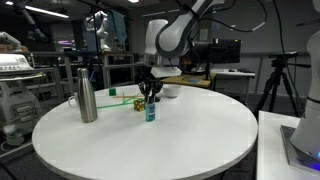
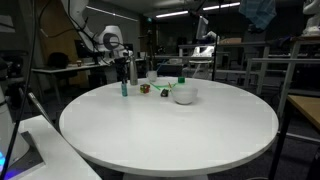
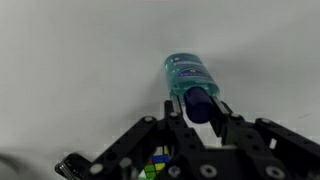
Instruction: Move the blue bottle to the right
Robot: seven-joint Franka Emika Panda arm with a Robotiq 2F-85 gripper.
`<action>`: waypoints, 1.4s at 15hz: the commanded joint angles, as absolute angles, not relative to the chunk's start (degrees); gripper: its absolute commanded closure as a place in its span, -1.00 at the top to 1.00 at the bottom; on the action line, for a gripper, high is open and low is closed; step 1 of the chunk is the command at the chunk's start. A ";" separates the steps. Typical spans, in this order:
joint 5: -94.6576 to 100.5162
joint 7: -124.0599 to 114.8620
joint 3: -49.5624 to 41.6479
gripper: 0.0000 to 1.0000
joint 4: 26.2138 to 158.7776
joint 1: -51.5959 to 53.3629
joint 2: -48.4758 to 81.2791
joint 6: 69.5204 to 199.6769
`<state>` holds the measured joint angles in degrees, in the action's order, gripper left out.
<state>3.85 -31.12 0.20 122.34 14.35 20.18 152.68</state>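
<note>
Though the tool (image 3: 198, 110) straddles the blue bottle (image 3: 187, 73), whether it grips cannot be told

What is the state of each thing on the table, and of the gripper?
blue bottle: upright on the table, capped.
flask: upright.
bowl: upright.
gripper: jaws either side of the blue bottle's cap; grip unclear.

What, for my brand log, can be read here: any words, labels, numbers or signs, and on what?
No text is legible in any view.
Blue bottle: faint pale marks on its body in the wrist view, too blurred to read.
Steel flask: too small to show any lettering.
</note>
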 commanded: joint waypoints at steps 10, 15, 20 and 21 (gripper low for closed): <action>5.85 -32.13 -1.19 -0.87 122.43 15.78 18.45 150.07; 6.69 -31.91 -1.18 -0.87 127.21 15.20 13.57 149.86; 9.14 -32.69 -1.80 -0.87 132.32 13.98 8.12 150.40; 9.84 -32.86 -1.97 -0.87 133.26 13.63 7.10 150.46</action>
